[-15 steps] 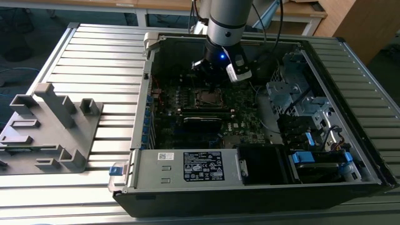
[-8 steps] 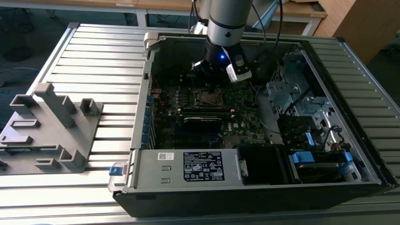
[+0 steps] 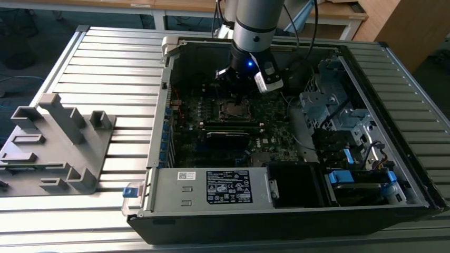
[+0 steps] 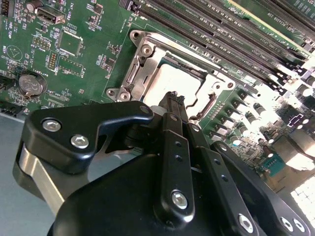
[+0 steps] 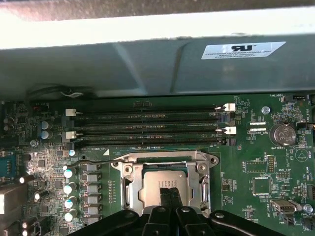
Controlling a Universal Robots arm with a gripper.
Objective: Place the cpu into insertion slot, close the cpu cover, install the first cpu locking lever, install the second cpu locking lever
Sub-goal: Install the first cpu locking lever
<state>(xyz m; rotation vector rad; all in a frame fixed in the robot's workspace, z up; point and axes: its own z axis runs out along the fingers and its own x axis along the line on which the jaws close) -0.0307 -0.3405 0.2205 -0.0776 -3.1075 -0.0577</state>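
The cpu (image 5: 150, 189) (image 4: 170, 81), a pale metal square, lies in the insertion slot (image 3: 234, 109) on the green motherboard inside the open computer case. The silver cpu cover (image 5: 165, 164) (image 4: 147, 54) lies flat around it, and the chip shows through its window. A thin wire lever (image 4: 209, 105) curves along one side of the socket. My gripper (image 5: 170, 189) (image 4: 172, 98) (image 3: 237, 89) hangs just above the chip. Its two black fingers are pressed together, with nothing between them.
Long black memory slots (image 5: 147, 128) run beside the socket, with the case wall (image 5: 147, 69) behind them. A labelled grey power-supply box (image 3: 211, 187) fills the case's near end, and drive cages (image 3: 338, 116) stand on the exterior view's right. A grey fixture (image 3: 56, 142) sits on the slatted table at the left.
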